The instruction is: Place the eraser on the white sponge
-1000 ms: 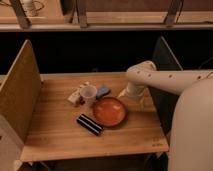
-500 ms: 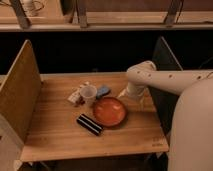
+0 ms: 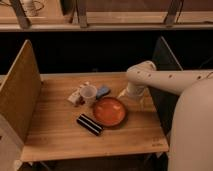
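The eraser (image 3: 90,124), a black block with pale stripes, lies on the wooden table (image 3: 60,135) just front-left of the orange plate (image 3: 109,111). A white sponge-like piece (image 3: 75,96) lies left of a white cup (image 3: 88,93), behind the eraser. My gripper (image 3: 125,93) hangs below the bend of the white arm (image 3: 150,75), well above the table at the plate's far right edge. It is about a plate's width from the eraser and holds nothing that I can see.
A blue pad (image 3: 103,91) lies right of the cup. A tall panel (image 3: 20,95) stands on the table's left side and a dark panel (image 3: 162,60) on its right. The robot's white body (image 3: 192,130) fills the right foreground.
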You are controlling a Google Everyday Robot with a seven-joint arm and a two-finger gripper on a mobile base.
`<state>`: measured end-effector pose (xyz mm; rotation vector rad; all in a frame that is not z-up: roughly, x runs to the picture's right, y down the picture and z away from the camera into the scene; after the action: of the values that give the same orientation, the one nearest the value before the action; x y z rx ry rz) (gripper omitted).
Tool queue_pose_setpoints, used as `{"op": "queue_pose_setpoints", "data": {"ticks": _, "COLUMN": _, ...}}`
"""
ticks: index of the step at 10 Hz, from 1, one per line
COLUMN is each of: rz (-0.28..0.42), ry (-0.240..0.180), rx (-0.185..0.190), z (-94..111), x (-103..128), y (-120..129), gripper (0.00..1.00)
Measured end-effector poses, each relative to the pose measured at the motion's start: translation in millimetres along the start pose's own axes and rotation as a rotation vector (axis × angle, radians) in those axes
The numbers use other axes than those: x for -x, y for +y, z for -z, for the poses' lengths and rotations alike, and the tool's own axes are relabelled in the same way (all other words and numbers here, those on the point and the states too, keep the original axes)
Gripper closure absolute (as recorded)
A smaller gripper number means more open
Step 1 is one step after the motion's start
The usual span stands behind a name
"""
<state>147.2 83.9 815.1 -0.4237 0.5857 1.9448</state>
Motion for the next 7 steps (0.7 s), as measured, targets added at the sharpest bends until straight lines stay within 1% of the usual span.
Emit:
{"op": "queue_pose_setpoints", "data": {"ticks": 1, "rz": 0.047, "ry": -0.013, "rx": -0.016, "z": 2.7, "x": 0.5, "y": -0.4, "gripper": 0.2}}
{"op": "queue_pose_setpoints", "data": {"ticks": 3, "rz": 0.212, "ry": -0.036, "rx": -0.07, "z": 11.0, "x": -5.9, "y": 11.2, "gripper": 0.2}}
{"op": "queue_pose_setpoints", "data": {"ticks": 4, "rz": 0.332, "ry": -0.045, "rx": -0.103, "z": 15.1, "x": -15.6, "y": 26.7, "gripper": 0.2}}
{"op": "queue_pose_setpoints", "data": {"ticks": 5, "rz": 0.423, "ry": -0.044, "rx": -0.125, "z": 17.4, "x": -26.6, "y": 38.7, "gripper": 0.2}}
{"op": "queue_pose_setpoints", "data": {"ticks": 6, "rz": 0.488, "ry": -0.039, "rx": -0.131, "z": 18.5, "x": -36.8, "y": 49.1, "gripper": 0.2}}
{"op": "queue_pose_setpoints", "data": {"ticks": 7, "rz": 0.546, "ry": -0.031, "rx": -0.128, "z": 19.1, "x": -48.4, "y": 60.4, "gripper": 0.2}}
